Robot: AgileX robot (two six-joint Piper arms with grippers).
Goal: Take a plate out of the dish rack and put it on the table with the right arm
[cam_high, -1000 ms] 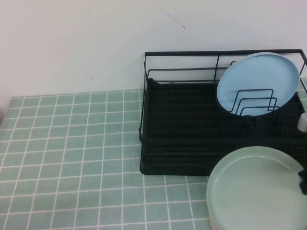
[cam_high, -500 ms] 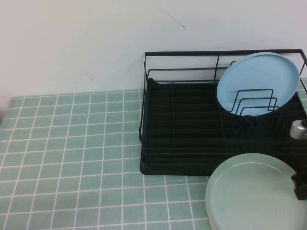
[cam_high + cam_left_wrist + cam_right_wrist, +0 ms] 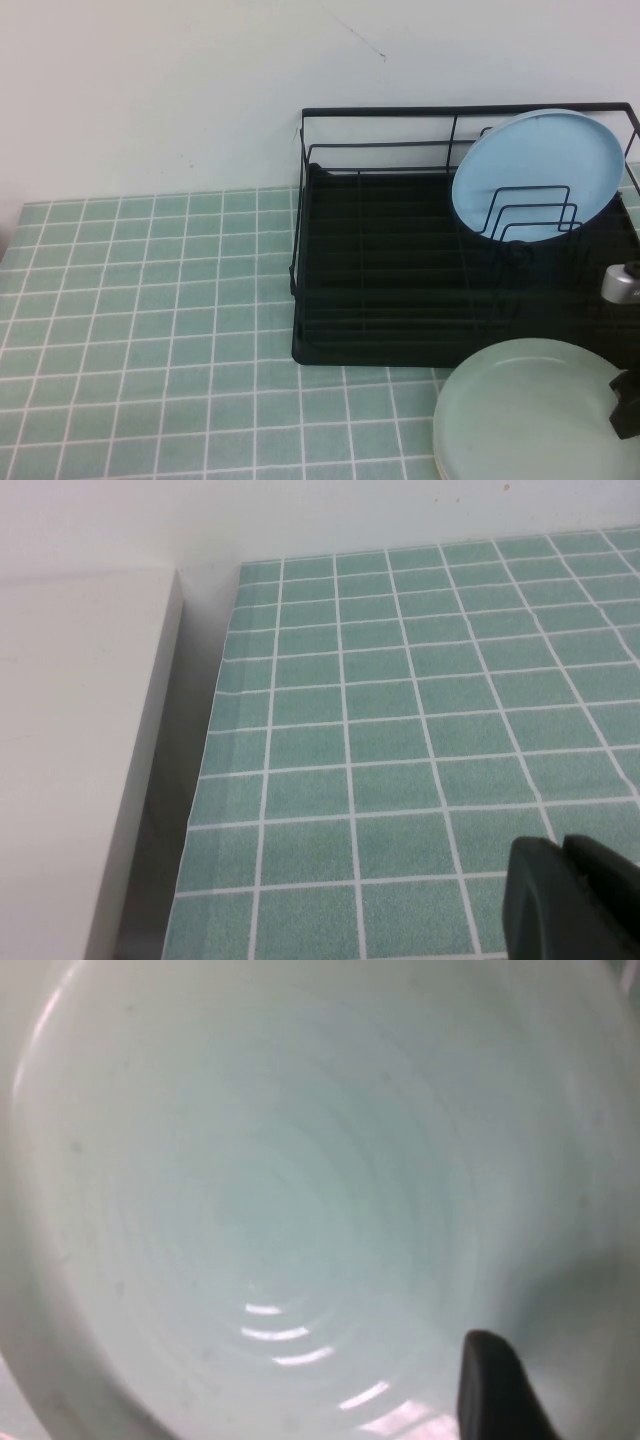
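Light is even, soft, w/ weak shadows. Dish rack [image 3: 400, 250] tray reads near-black, detail lost. My right wrist cam is v. close to the plate [image 3: 300, 1180]: soft blur, small white glare arcs. My left tool [image 3: 570, 900] is a dark, out-of-focus shape; worktop [image 3: 420, 710] tiles sharper further off.

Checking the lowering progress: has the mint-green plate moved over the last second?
Yes. The plate, held by the right gripper, has dropped down-frame, away from the dish rack. The left gripper hovers over the table.
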